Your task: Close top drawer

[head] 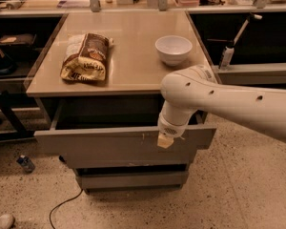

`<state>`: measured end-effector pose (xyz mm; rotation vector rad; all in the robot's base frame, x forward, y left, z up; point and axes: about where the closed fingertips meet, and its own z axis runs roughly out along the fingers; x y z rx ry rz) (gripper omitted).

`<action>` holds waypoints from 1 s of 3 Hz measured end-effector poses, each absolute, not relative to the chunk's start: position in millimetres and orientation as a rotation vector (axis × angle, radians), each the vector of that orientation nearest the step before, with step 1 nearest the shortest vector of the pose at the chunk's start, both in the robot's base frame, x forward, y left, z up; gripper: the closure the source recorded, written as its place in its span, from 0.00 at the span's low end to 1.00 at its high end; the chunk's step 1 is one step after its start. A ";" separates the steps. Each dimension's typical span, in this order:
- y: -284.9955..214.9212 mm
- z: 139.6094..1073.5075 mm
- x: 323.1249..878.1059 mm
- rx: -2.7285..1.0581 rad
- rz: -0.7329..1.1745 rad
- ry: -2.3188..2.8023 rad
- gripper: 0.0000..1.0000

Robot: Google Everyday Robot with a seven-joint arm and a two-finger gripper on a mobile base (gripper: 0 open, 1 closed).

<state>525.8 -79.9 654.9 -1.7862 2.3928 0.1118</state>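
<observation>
Grey and handleless, the top drawer (100,144) stands pulled out from under the desk (133,78), its dark tray open to view. The white arm (219,104) reaches in from the right, and its hand (165,140) sits against the drawer's front panel near the upper edge, right of centre. The hand is closed. On the desk lie a brown snack bag (85,57) and a white bowl (173,49), well apart. A shorter drawer front (133,179) sits below.
</observation>
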 end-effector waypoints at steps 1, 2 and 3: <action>-79.0 655.5 526.9 -1.786 0.111 2.390 0.81; -79.0 655.4 526.9 -1.786 0.111 2.390 0.58; -79.0 655.4 526.9 -1.786 0.111 2.390 0.35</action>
